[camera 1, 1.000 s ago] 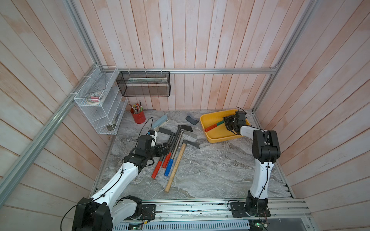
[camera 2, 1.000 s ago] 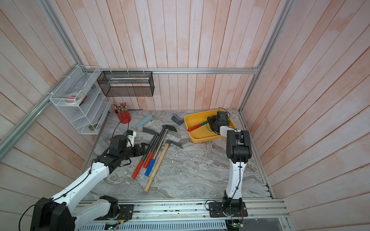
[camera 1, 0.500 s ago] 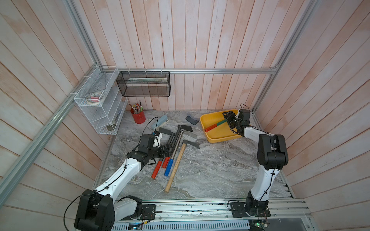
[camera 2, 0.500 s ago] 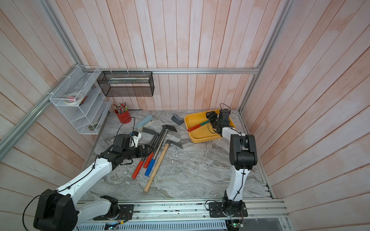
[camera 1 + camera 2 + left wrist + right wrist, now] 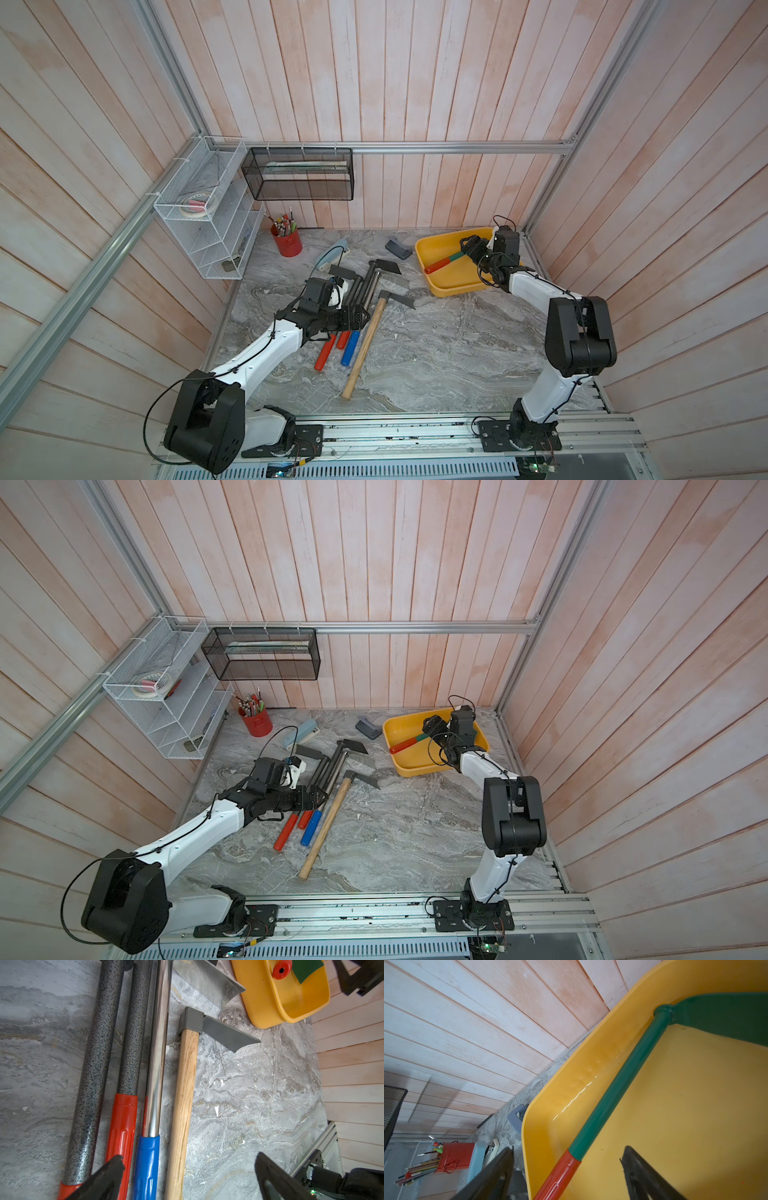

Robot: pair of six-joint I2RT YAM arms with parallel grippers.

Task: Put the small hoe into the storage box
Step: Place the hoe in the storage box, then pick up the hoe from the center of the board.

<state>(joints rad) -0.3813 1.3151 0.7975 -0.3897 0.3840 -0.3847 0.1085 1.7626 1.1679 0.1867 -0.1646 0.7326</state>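
Note:
The small hoe point(image 5: 442, 264) point(image 5: 409, 743) has a green blade and shaft and a red grip. It lies inside the yellow storage box point(image 5: 453, 282) point(image 5: 415, 766), its red grip end at the box's left rim. My right gripper point(image 5: 467, 245) point(image 5: 432, 725) hovers open just above the shaft, touching nothing. In the right wrist view the hoe point(image 5: 612, 1093) runs between the spread fingers of the right gripper point(image 5: 568, 1148). My left gripper point(image 5: 357, 318) point(image 5: 313, 796) point(image 5: 189, 1155) stands open over the long tool handles on the table.
Several long tools lie side by side mid-table: a wooden-handled hoe point(image 5: 365, 345), a blue-gripped one point(image 5: 349, 353) and a red-gripped one point(image 5: 325, 358). At the back stand a red pencil cup point(image 5: 287, 241), a stapler point(image 5: 330, 257), a white wire rack point(image 5: 208, 232) and a black mesh basket point(image 5: 299, 174).
My right gripper has opened wider over the hoe, which already lay in the box; its arm rose. The left gripper moved right, over the tool handles.

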